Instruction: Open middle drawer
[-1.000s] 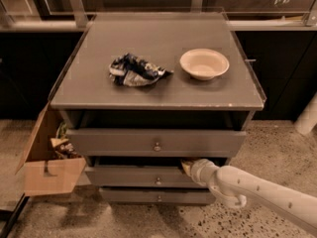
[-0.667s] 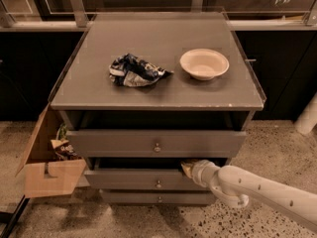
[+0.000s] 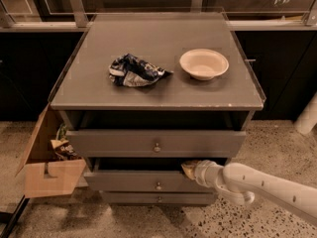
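The grey cabinet (image 3: 148,83) has three drawers. The middle drawer (image 3: 129,181) has a flat grey front with a small round knob (image 3: 158,186) and stands a little further out than the bottom drawer (image 3: 133,198). A dark gap shows above its top edge. My gripper (image 3: 190,168) comes in from the lower right on a white arm (image 3: 262,182). Its yellowish tip sits at the top edge of the middle drawer front, right of the knob, reaching into the gap. The top drawer (image 3: 119,143) also stands out a little.
A crumpled dark chip bag (image 3: 133,71) and a white bowl (image 3: 203,63) lie on the cabinet top. An open cardboard box (image 3: 49,175) with rubbish stands on the floor at the left. A white post (image 3: 307,115) is at the right edge.
The middle drawer front has come slightly forward and lower in view. My gripper has stayed at its top edge and moved with it only a little.
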Motion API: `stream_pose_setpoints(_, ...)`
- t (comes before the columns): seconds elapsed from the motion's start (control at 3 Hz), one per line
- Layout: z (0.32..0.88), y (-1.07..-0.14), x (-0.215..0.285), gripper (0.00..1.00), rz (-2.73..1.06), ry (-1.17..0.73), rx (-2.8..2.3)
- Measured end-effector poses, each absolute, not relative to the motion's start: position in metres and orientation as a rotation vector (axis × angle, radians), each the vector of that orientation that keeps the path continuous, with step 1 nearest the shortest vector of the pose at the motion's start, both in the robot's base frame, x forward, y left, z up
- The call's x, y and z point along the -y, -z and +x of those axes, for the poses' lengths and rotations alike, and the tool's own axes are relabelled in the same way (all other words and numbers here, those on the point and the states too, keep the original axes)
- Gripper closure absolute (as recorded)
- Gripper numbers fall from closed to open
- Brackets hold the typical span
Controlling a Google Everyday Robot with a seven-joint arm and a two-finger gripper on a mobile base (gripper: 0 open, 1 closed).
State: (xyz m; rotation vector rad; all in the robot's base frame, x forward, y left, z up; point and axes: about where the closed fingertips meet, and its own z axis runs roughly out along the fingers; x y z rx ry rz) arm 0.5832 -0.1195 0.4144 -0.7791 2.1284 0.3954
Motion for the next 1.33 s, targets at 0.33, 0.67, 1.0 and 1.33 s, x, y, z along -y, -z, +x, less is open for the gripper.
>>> stream_pose_setpoints(0.33,0.587,-0.42,0.129,1.0,-0.92,-0.403,-2.113)
stream_pose_setpoints(0.67,0.587,-0.42,0.129,1.0,-0.92,-0.403,-2.113)
stream_pose_setpoints(1.0,0.571,-0.407,0.122,1.0,-1.009,-0.448,-2.147)
stream_pose_setpoints(1.33,0.56,-0.4,0.118,1.0,-1.052,-0.487,-2.168)
